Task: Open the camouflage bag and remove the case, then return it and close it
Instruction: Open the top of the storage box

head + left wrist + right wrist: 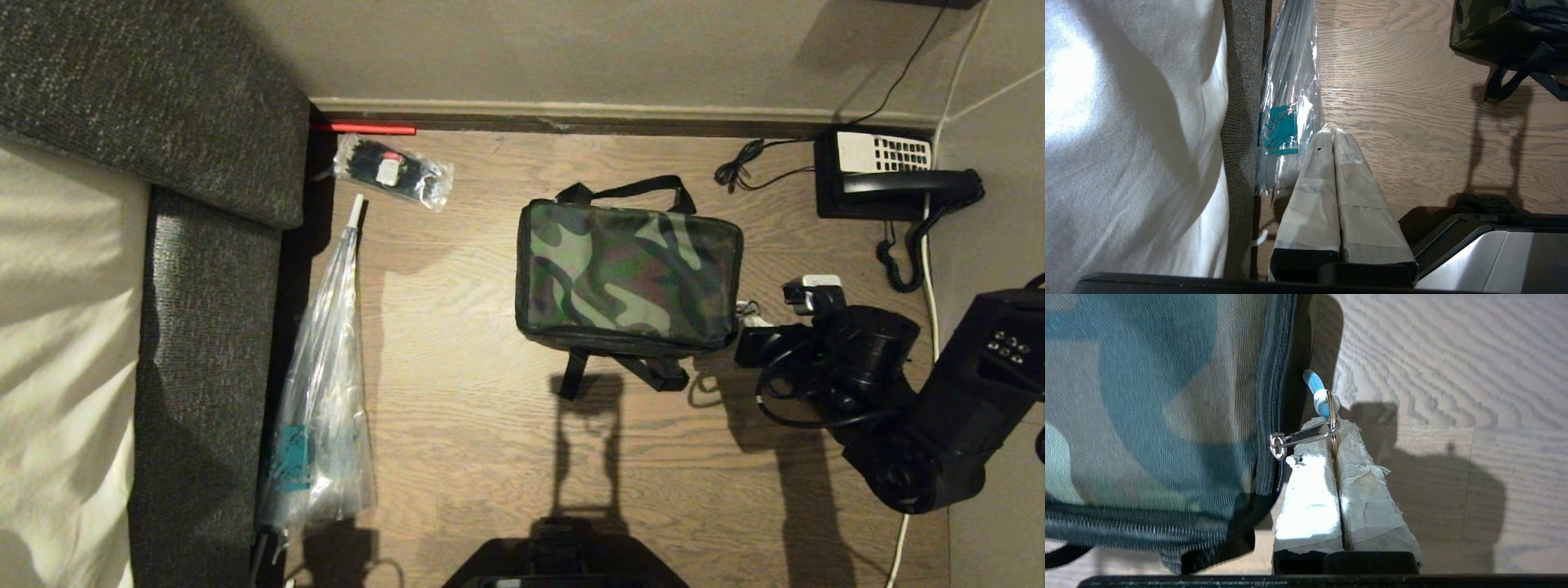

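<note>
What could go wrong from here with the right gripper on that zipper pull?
1. The right gripper is shut on only the thin metal ring of the zipper pull, right at the fingertips, so it could slip out under tension.
2. The camouflage bag lies loose on the wooden floor with nothing bracing it; the left gripper is shut and away by the clear plastic sleeve. Pulling may drag the bag instead of running the zipper.
</note>
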